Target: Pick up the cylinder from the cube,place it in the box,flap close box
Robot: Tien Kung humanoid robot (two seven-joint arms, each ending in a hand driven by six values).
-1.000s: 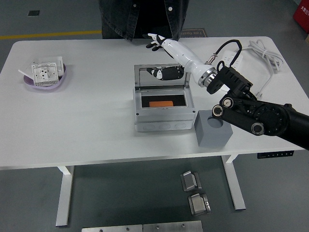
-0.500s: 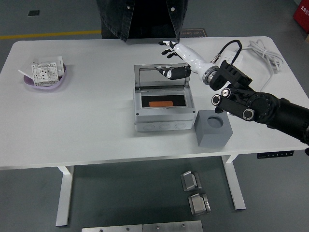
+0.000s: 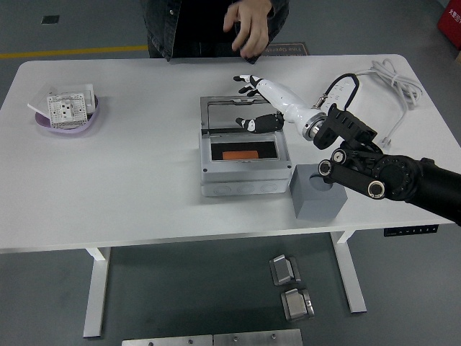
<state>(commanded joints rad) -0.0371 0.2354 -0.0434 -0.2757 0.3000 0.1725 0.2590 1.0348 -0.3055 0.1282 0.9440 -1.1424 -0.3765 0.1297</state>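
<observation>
At far left a purple bowl holds a white item. Mid-table, the box stands with its lid raised and the orange cylinder inside. Behind the lid hovers the right hand, fingers spread, holding nothing. Rightward sits the grey cube.

Grey box mid-worktop, lid raised upright at back. Orange cylinder lying flat inside. Grey cube just right of box, top partly hidden.
</observation>
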